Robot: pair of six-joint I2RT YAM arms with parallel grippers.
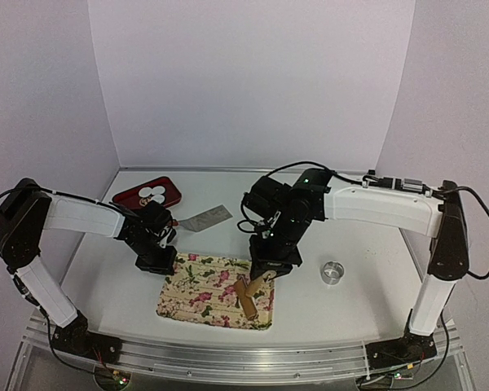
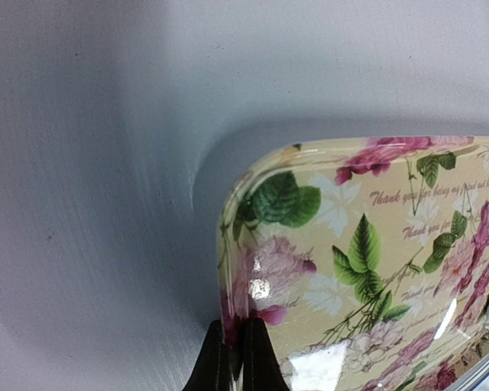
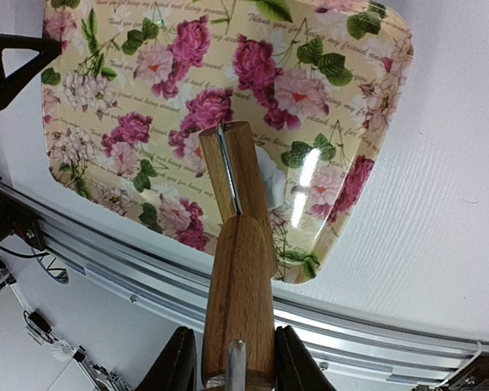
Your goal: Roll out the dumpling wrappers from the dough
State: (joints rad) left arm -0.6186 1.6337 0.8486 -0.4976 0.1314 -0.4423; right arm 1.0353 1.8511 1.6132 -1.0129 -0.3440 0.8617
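Note:
A floral tray [image 1: 197, 295] lies at the near middle of the table. My left gripper [image 1: 157, 259] is shut on the tray's left corner rim, and the left wrist view shows the fingertips [image 2: 261, 358] pinching that rim [image 2: 228, 269]. My right gripper [image 3: 232, 358] is shut on the handle of a wooden roller [image 3: 238, 244]. The roller's head rests on the tray [image 3: 147, 98], over a small white piece of dough [image 3: 271, 175] that peeks out on its right side. In the top view the roller [image 1: 246, 295] hides the dough. Three white round wrappers [image 1: 152, 193] lie on a red plate [image 1: 130, 198] at the back left.
A flat metal scraper [image 1: 205, 218] lies behind the tray. A metal ring [image 1: 333, 273] stands on the table to the right of the tray. The table's front aluminium rail [image 3: 375, 334] runs just past the tray's near edge.

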